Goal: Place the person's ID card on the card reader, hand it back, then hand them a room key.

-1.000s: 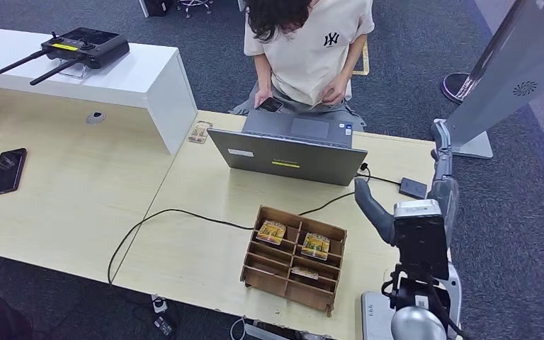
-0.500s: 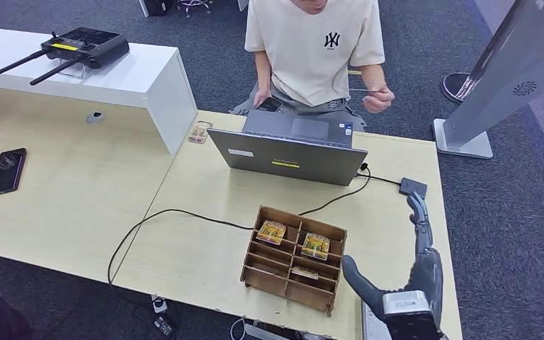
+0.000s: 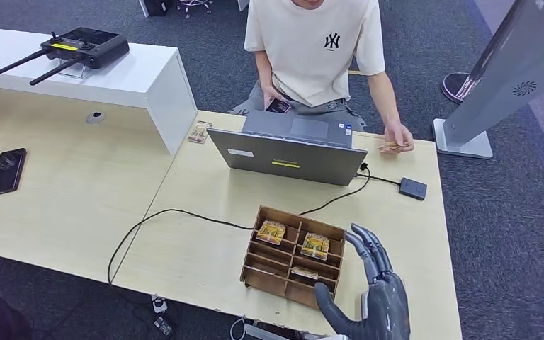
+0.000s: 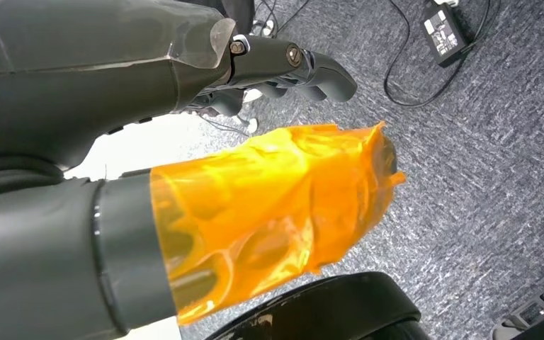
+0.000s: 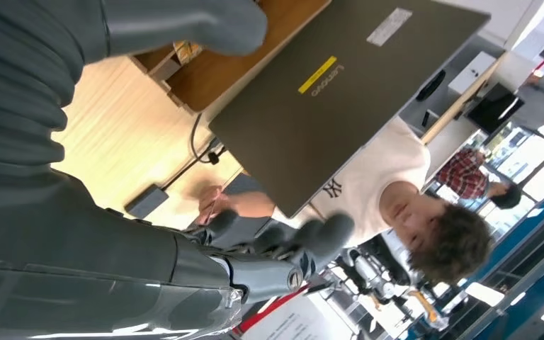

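My right robot hand [image 3: 372,297] hovers with its fingers apart and nothing in it, at the near right edge of the pale wooden desk [image 3: 198,248], just right of the brown wooden compartment box [image 3: 294,258]. At the far right of the desk, the person's hand [image 3: 397,137] holds the small ID card [image 3: 391,147]. The flat black card reader [image 3: 413,188] lies between. My left robot hand [image 4: 283,67] hangs over the floor; whether it is clenched I cannot tell.

Pale wooden desks [image 3: 78,198] and a white counter [image 3: 134,78] stand on grey carpet [image 3: 510,212].
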